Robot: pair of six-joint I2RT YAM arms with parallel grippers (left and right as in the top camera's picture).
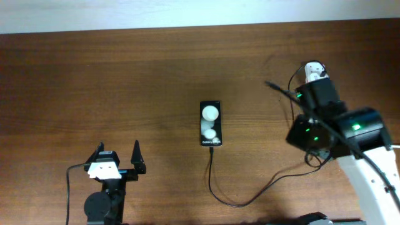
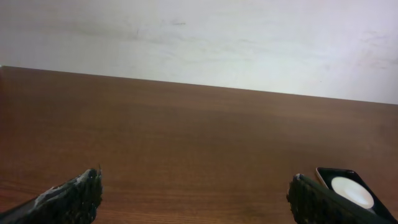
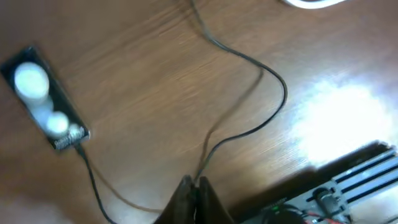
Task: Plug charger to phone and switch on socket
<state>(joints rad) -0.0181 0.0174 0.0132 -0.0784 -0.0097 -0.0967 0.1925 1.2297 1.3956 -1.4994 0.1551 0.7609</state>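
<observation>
The black phone [image 1: 211, 123] lies face up mid-table, two white blobs on its glass. The thin black charger cable [image 1: 250, 199] has its tip at the phone's near end and loops right toward my right arm [image 1: 350, 125]. The socket is mostly hidden under that arm; only its white far end shows. In the right wrist view my right gripper [image 3: 194, 183] is shut, and the cable [image 3: 273, 74] passes right at its tips; the phone [image 3: 43, 99] lies to the left. My left gripper [image 1: 118, 150] is open and empty, left of the phone [image 2: 348, 188].
The wooden table ends at a white wall [image 2: 199, 37] along the back. A bit of thick white cord [image 3: 311, 3] shows at the top of the right wrist view. My right arm's base [image 1: 290, 224] stands at the front right.
</observation>
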